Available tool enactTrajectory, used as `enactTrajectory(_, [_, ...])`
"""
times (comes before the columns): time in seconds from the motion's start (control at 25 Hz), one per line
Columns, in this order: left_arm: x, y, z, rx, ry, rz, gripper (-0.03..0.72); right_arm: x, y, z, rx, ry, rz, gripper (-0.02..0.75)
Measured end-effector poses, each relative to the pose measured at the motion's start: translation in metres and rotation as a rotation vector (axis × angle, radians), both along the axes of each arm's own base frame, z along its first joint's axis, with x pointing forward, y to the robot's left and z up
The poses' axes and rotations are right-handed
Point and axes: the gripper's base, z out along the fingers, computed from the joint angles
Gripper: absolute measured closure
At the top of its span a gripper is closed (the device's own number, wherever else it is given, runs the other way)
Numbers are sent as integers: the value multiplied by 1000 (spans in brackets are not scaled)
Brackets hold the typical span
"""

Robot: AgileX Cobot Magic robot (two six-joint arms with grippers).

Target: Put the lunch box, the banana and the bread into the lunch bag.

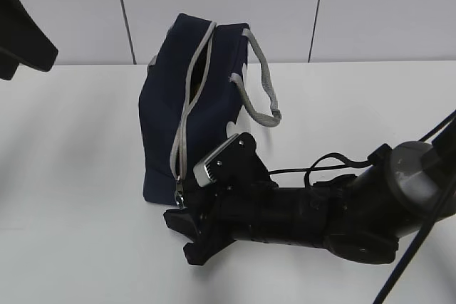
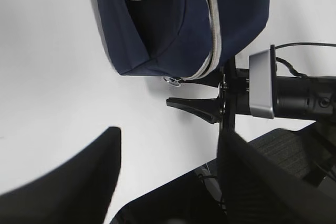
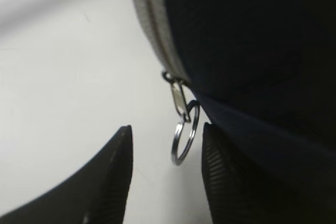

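The dark navy lunch bag (image 1: pixel 162 126) stands on the white table, its grey zipper running down the near end to a ring pull (image 1: pixel 180 194) at the bottom. My right gripper (image 1: pixel 187 236) is open just below that end. In the right wrist view the ring pull (image 3: pixel 185 132) hangs between the jaws of the gripper (image 3: pixel 167 129), close to the right finger (image 3: pixel 220 171) and untouched, beside the lunch bag (image 3: pixel 252 51). My left gripper (image 2: pixel 170 132) is open and empty, well back from the lunch bag (image 2: pixel 157 24). The lunch box, banana and bread are out of view.
Grey strap handles (image 1: pixel 260 83) hang off the bag's right side. The right arm (image 1: pixel 342 211) and its cable lie across the front right of the table. A dark part of the left arm (image 1: pixel 21 40) juts in at the upper left. A panelled wall stands behind.
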Motion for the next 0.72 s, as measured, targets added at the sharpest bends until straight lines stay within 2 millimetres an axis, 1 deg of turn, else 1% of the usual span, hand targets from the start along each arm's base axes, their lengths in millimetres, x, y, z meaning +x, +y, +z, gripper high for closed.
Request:
enactTrajectory(0.12, [0,0,0,1,0,0,275,1,0,0,5,4,-16,433])
enactTrajectory(0.32, [0,0,0,1,0,0,275,4,-2,0,18,17,-61,535])
enactTrajectory(0.4, [0,0,0,1,0,0,275,4,-3,-1,9,20,-74,580])
enactTrajectory(0.52, [0,0,0,1,0,0,275,5,-4,-2,-15,14,-79,696])
enactTrajectory(0.56, [0,0,0,1,0,0,275,5,-4,-2,-16,11,-81,724])
enactTrajectory(0.64, [0,0,0,1,0,0,275,6,-5,-2,-19,3,-93,752])
enactTrajectory(0.72, [0,0,0,1,0,0,275,7,-5,-2,-23,-7,-101,754])
